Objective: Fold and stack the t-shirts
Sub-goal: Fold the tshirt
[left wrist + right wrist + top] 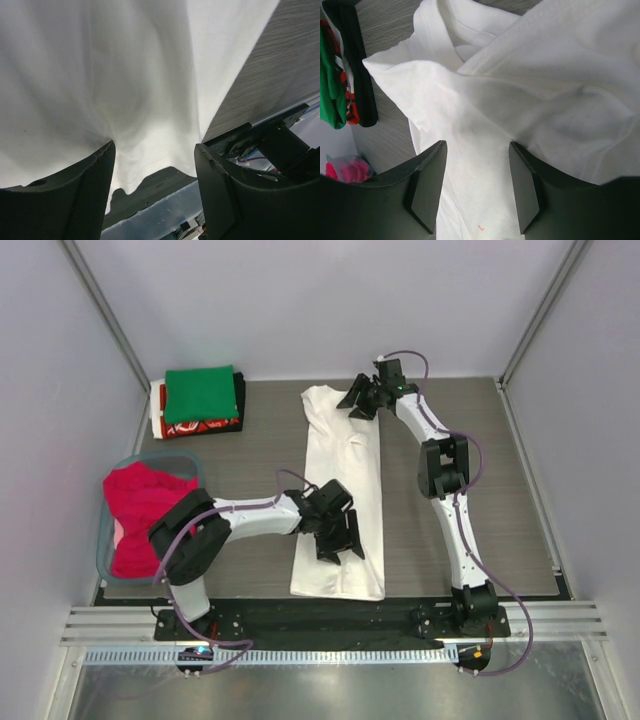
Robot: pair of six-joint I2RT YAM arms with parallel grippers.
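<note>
A white t-shirt (340, 495) lies folded into a long narrow strip down the middle of the table. My left gripper (338, 537) is open, low over its near end; the left wrist view shows white cloth (125, 90) and its hem between the fingers (85, 195). My right gripper (362, 400) is open over the shirt's far end, with rumpled white cloth (485, 115) between its fingers (427, 185). A stack of folded t-shirts (200, 400), green on top of black and red-and-white ones, sits at the far left. A red/pink t-shirt (140, 510) fills the tub.
The grey-blue tub (108, 560) stands at the left edge of the table. The folded stack also shows in the right wrist view (340, 75). White walls enclose the table on three sides. A metal rail (330, 625) runs along the near edge.
</note>
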